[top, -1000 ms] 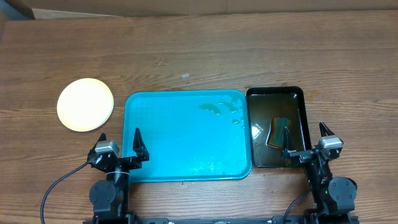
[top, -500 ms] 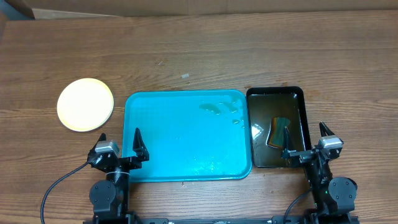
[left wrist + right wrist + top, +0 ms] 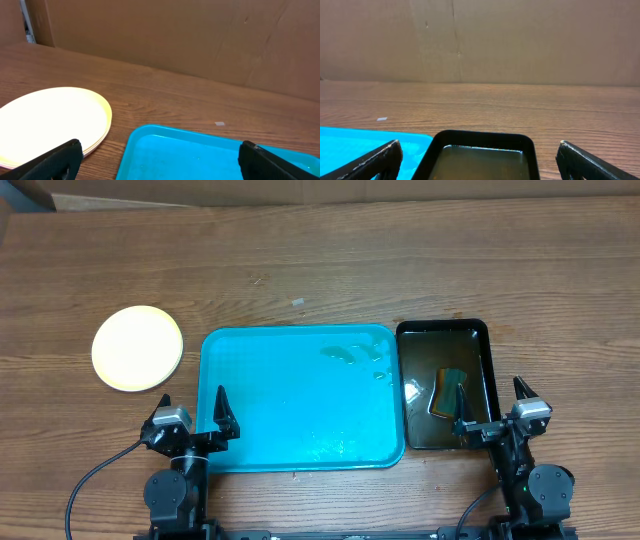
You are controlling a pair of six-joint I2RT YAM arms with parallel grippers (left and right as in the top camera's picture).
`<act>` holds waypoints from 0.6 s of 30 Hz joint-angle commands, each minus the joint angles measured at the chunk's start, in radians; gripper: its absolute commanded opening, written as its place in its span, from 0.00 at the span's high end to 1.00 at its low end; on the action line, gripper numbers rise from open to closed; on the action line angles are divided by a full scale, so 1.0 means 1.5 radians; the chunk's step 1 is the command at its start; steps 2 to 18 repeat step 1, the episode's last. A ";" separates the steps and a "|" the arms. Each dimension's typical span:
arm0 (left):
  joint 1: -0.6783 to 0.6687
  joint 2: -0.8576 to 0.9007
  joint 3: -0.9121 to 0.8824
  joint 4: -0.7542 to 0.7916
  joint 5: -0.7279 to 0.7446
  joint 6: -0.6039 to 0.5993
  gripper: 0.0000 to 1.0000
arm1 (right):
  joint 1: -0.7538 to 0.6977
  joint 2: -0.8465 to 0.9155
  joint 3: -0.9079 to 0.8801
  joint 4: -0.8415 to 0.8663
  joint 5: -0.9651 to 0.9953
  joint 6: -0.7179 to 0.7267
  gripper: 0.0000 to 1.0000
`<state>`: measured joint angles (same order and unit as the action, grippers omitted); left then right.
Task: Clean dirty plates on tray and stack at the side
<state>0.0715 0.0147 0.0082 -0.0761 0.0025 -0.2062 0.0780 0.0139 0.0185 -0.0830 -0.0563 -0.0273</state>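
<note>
**Tray bare, plates stacked**

The plates [image 3: 137, 348] sit stacked by the counter's left edge, yellow on top, off the tray [image 3: 300, 395]. Left claw [image 3: 193, 408] and right claw [image 3: 488, 394] hang spread wide, empty, at the near edge. Best play, I'd say: rest there, don't nudge the stack.

Two arms tucked low, each base just behind its gripper. The left gripper [image 3: 192, 394] points fwd, away from its base, jaws spread wide. The right gripper [image 3: 488, 386] has the same pose: pointing fwd, jaws wide apart. In left wrist cam, dark fingertips [image 3: 55, 160] sit at bottom L & R corners w/ a broad gap btwn. Right wrist cam shows likewise.
</note>
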 commanded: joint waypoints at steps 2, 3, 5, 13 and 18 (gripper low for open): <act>-0.004 -0.007 -0.002 0.000 -0.011 0.010 0.00 | -0.005 -0.007 -0.007 0.003 -0.003 -0.004 0.00; -0.004 -0.007 -0.002 0.000 -0.011 0.010 0.00 | -0.005 -0.007 -0.007 0.003 -0.003 -0.004 0.00; -0.004 -0.007 -0.002 0.000 -0.011 0.010 0.00 | -0.005 -0.007 -0.007 0.003 -0.003 -0.004 0.00; -0.004 -0.007 -0.002 0.000 -0.011 0.010 0.00 | -0.005 -0.007 -0.007 0.003 -0.003 -0.004 0.00; -0.004 -0.007 -0.002 0.000 -0.011 0.010 0.00 | -0.005 -0.007 -0.007 0.003 -0.003 -0.004 0.00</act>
